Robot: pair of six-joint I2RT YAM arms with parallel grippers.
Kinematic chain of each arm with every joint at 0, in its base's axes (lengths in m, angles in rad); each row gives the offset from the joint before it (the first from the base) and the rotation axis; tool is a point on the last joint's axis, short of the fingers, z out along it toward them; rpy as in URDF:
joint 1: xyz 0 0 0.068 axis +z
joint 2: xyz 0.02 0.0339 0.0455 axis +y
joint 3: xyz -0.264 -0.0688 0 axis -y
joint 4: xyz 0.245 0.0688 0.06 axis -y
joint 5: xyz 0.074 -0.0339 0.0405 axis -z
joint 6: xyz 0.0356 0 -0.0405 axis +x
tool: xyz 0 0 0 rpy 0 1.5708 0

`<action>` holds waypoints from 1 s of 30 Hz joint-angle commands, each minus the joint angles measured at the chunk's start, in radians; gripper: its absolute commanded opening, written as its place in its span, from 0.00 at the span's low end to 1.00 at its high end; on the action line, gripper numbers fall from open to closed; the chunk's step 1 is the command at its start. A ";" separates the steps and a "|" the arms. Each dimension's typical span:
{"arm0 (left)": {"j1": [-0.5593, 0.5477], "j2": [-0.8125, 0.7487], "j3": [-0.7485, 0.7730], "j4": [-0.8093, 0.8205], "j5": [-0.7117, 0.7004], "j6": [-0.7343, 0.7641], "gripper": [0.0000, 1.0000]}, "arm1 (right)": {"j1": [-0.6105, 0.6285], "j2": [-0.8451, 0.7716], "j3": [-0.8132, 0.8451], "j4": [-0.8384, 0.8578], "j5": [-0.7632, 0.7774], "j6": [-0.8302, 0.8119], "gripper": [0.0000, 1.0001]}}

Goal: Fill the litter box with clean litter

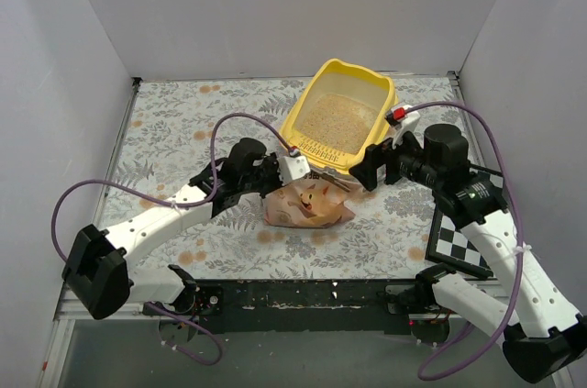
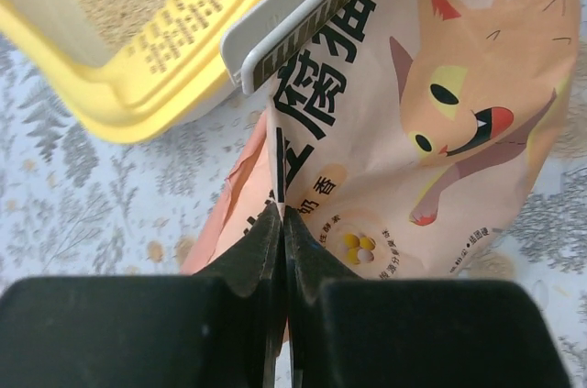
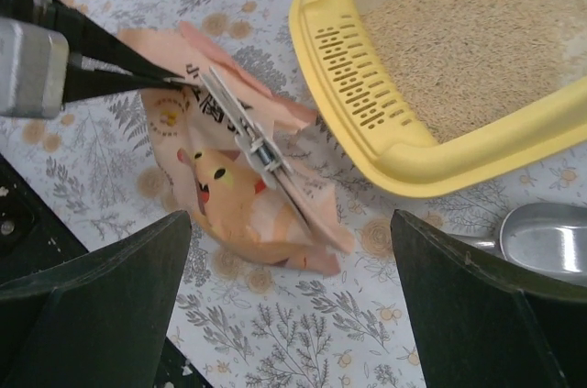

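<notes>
The litter box sits at the far side of the desk, clean litter covering its floor. Just before its slotted lip lies the bag, its edge clenched in my left fingers. My right fingers gape empty above. I'd take the clip squarely, holding the bag steady.

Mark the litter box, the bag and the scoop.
litter box (image 1: 323, 151), top view, slotted front lip
bag (image 1: 312, 201), top view, cat print
scoop (image 3: 550, 237), right wrist view, bowl
</notes>
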 commanded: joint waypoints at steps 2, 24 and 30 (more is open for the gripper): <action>0.064 -0.165 -0.063 0.139 -0.099 0.116 0.00 | 0.009 0.018 -0.052 0.118 -0.166 -0.111 0.97; 0.066 -0.269 0.073 -0.112 0.146 -0.469 0.87 | 0.194 0.202 -0.144 0.318 -0.172 -0.555 0.98; 0.066 -0.335 -0.008 -0.020 -0.046 -0.616 0.98 | 0.231 0.254 -0.159 0.402 -0.094 -0.536 0.98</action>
